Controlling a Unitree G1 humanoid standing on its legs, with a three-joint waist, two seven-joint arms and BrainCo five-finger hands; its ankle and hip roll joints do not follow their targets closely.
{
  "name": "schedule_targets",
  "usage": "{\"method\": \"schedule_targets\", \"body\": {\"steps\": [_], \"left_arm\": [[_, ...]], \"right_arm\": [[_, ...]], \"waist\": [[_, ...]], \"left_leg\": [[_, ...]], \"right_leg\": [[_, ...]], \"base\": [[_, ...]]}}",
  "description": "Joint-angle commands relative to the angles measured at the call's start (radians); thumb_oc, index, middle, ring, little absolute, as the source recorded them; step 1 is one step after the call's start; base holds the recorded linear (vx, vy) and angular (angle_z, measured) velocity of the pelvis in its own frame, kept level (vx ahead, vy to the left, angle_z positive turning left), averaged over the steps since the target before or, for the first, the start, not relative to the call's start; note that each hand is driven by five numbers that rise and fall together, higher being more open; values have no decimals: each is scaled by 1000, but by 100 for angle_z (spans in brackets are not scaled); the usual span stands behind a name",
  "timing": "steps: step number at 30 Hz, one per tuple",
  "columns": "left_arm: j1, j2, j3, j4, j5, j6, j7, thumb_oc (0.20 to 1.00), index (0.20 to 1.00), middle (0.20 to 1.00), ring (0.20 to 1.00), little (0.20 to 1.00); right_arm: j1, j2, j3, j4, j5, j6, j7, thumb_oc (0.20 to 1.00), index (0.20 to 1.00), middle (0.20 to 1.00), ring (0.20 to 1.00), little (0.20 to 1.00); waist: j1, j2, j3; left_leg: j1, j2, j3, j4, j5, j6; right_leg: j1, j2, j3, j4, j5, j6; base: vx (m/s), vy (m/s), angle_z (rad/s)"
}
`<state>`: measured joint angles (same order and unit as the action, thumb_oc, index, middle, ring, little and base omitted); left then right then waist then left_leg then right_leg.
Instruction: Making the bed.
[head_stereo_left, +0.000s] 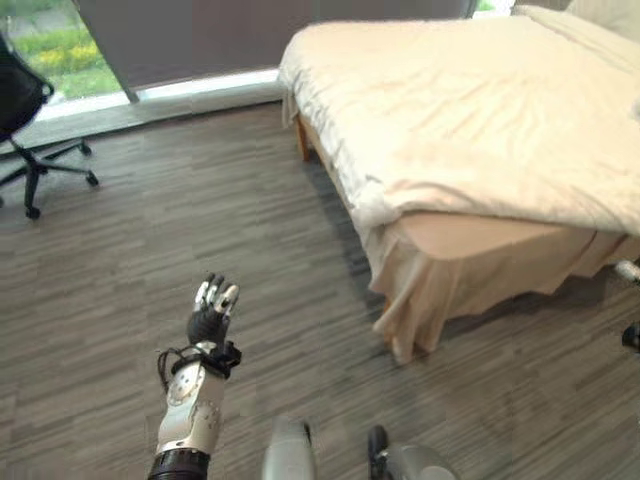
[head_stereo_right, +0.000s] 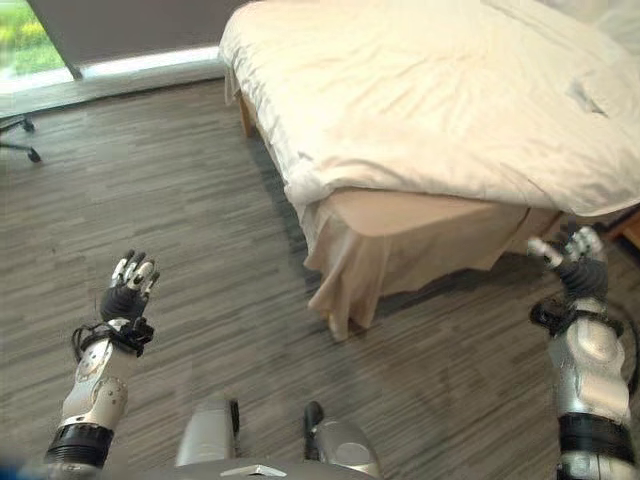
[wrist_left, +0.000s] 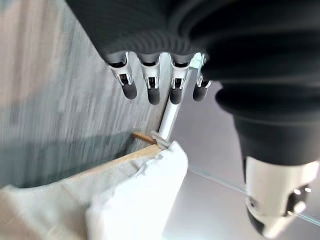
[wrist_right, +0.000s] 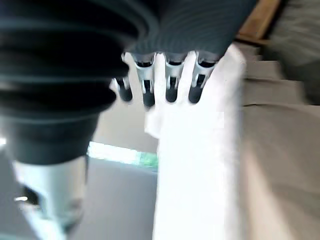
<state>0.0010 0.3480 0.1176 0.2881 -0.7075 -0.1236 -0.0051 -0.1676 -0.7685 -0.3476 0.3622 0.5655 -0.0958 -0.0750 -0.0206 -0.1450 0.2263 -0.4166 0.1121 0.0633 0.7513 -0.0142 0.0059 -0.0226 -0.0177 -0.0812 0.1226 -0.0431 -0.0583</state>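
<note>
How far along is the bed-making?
Done: little; the cream quilt lies rumpled, stopping short of the foot, so the tan mattress end is bare. In hand: nothing; left hand and right hand are open and off the bed. Left: pull the quilt down and smooth it.

Ahead-right of you: low wooden-framed bed (head_stereo_right: 440, 235), cream quilt (head_stereo_left: 470, 110) on it, rumpled at near corner. Black wheeled office chair (head_stereo_left: 25, 110) far left by window (head_stereo_left: 130, 70). Grey plank floor (head_stereo_left: 200, 200) between.
</note>
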Motion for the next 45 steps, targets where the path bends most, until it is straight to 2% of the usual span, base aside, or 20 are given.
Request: {"method": "schedule_targets", "body": {"steps": [1,2,3,4,5,6,7,9,12,13,15,18,22,27,29,31,33,34,41,45], "left_arm": [[-66,61,-9,-48,-41,-54,-21,1000,1000,1000,1000,1000],[-65,63,-14,-37,-38,-54,-23,1000,1000,1000,1000,1000],[-66,63,-13,-36,-38,-54,-24,1000,1000,1000,1000,1000],[-59,66,-18,-34,-34,-56,-25,1000,1000,1000,1000,1000],[-42,70,-29,-36,-20,-52,-23,1000,1000,1000,1000,1000],[-41,68,-31,-37,-19,-51,-22,1000,1000,1000,1000,1000],[-45,72,-44,-51,-40,-44,-48,1000,1000,1000,1000,1000],[-62,62,-67,-41,-49,-46,-50,1000,1000,1000,1000,1000],[-62,64,-74,-44,-51,-47,-53,1000,1000,1000,1000,1000],[-66,80,-80,-37,-54,-44,-62,1000,1000,1000,1000,1000],[-67,88,-93,-43,-60,-46,-64,1000,1000,1000,1000,1000],[-52,88,-94,-36,-68,-47,-62,1000,1000,1000,1000,1000],[-35,91,-99,-41,-64,-46,-61,1000,1000,1000,1000,1000],[-12,97,-83,-49,-57,-45,-57,1000,1000,1000,1000,1000],[-8,101,-80,-51,-58,-47,-59,1000,1000,1000,1000,1000],[-12,112,-86,-32,-61,-54,-55,1000,1000,1000,1000,1000],[-6,117,-84,-38,-61,-57,-53,1000,1000,1000,1000,1000],[-11,131,-86,-20,-57,-59,-50,1000,1000,1000,1000,1000],[7,152,-64,-28,-38,-60,-33,1000,1000,1000,1000,1000],[-2,176,-65,-50,-41,-69,-16,1000,1000,1000,1000,1000]], "right_arm": [[-67,-175,22,-23,17,-43,15,1000,1000,1000,1000,1000],[-75,-189,30,-21,13,-40,21,1000,1000,1000,1000,1000],[-76,-190,31,-20,13,-40,21,1000,1000,1000,1000,1000],[-83,-209,37,-16,2,-38,28,1000,1000,1000,1000,1000],[-88,-254,30,7,-34,-35,31,1000,1000,1000,1000,1000],[-86,-256,29,8,-33,-36,32,1000,1000,1000,1000,1000],[-82,-282,41,9,-66,-12,48,1000,1000,1000,1000,1000],[-127,-329,79,54,-63,-8,62,1000,1000,1000,1000,1000],[-141,-354,97,73,-81,-1,72,1000,1000,1000,1000,1000],[-165,-405,144,94,-128,13,95,1000,1000,1000,1000,1000],[-211,-425,183,114,-117,9,95,1000,1000,1000,1000,1000],[-279,-438,260,103,-119,7,112,1000,1000,1000,1000,1000],[-331,-440,307,91,-130,4,108,1000,1000,1000,1000,1000],[-378,-460,367,63,-227,11,107,1000,1000,1000,1000,1000],[-435,-469,421,59,-257,9,99,1000,1000,1000,1000,1000],[-568,-476,534,81,-263,7,93,1000,1000,1000,1000,1000],[-612,-485,572,87,-259,7,101,1000,1000,1000,1000,1000],[-689,-495,629,119,-257,10,91,1000,1000,1000,1000,1000],[-838,-501,729,223,-252,17,69,1000,1000,1000,1000,1000],[-1041,-468,871,286,-286,24,37,1000,1000,1000,1000,1000]], "waist": [[7,24,11],[15,30,8],[14,28,8],[23,37,2],[24,55,-19],[25,56,-17],[13,65,-33],[3,78,-57],[4,77,-62],[9,76,-70],[14,75,-66],[21,75,-71],[31,71,-70],[45,66,-63],[53,63,-55],[74,55,-41],[82,51,-35],[97,40,-25],[125,22,-7],[158,6,26]], "left_leg": [[235,-7,24,-325,73,-55],[244,-21,14,-406,77,-58],[247,-25,15,-417,87,-57],[256,-49,-10,-527,93,-56],[290,-74,-45,-681,145,-62],[297,-74,-45,-689,148,-62],[354,-78,-58,-721,126,-52],[408,-87,-62,-799,133,-50],[419,-91,-65,-805,131,-47],[426,-98,-65,-810,118,-39],[425,-101,-61,-823,119,-37],[422,-112,-63,-837,109,-28],[406,-121,-65,-839,101,-22],[394,-128,-70,-839,95,-14],[384,-133,-75,-839,96,-11],[362,-139,-84,-839,99,-8],[352,-140,-89,-839,102,-8],[336,-142,-97,-839,105,-8],[314,-150,-115,-835,103,-5],[263,-156,-124,-831,109,-2]], "right_leg": [[22,-56,51,-144,155,86],[39,-49,52,-146,146,91],[37,-52,53,-147,149,91],[56,-41,55,-157,140,96],[80,-29,49,-157,127,101],[83,-30,49,-156,125,101],[86,-21,51,-144,105,103],[106,-23,51,-163,92,104],[112,-26,52,-172,92,108],[116,-32,57,-175,88,116],[107,-35,63,-174,92,119],[95,-40,71,-189,96,129],[84,-45,75,-200,102,137],[75,-52,73,-200,100,144],[66,-55,72,-197,100,146],[50,-58,66,-199,104,149],[45,-58,63,-200,105,149],[33,-60,56,-200,108,151],[28,-62,42,-207,106,155],[-13,-60,41,-206,114,155]], "base": [[309,3,2],[190,14,11],[212,30,18],[323,55,22],[333,56,14],[365,60,-23],[214,64,-45],[260,125,9],[134,70,15],[105,67,7],[89,83,5],[95,86,5],[49,70,-6],[33,40,4],[4,46,1],[-16,38,-2],[-13,15,6],[-7,18,13],[17,14,17],[-12,10,3]]}}
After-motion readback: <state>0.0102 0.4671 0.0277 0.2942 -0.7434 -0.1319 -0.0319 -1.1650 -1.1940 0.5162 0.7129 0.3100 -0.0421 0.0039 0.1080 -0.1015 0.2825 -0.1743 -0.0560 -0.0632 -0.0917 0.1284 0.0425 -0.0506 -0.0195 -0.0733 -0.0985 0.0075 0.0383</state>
